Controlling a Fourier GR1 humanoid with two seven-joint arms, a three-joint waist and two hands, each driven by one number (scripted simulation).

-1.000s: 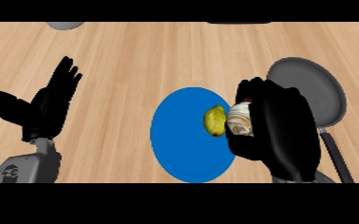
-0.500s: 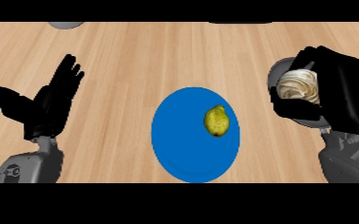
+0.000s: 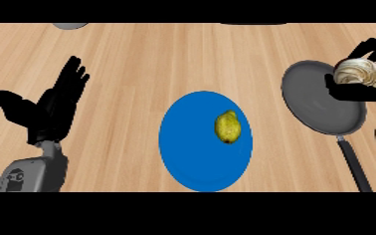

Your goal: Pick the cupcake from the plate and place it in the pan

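Since half a second ago right hand [image 3: 351, 90] moved further right, cupcake [image 3: 357, 71] still curled in its fingers, now over the grey pan's [image 3: 316, 107] right edge (partly cut off by frame); blue plate [image 3: 192, 149] holds only a yellow lemon [image 3: 228, 127]; left hand [image 3: 55, 107] resting open at left, fingers up.

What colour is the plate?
The plate is bright blue, seen in the head view, with a yellow-green fruit on it.

Right robot hand [image 3: 351, 90] at right edge, fingers curled. Left robot hand [image 3: 53, 107] open, fingers up.
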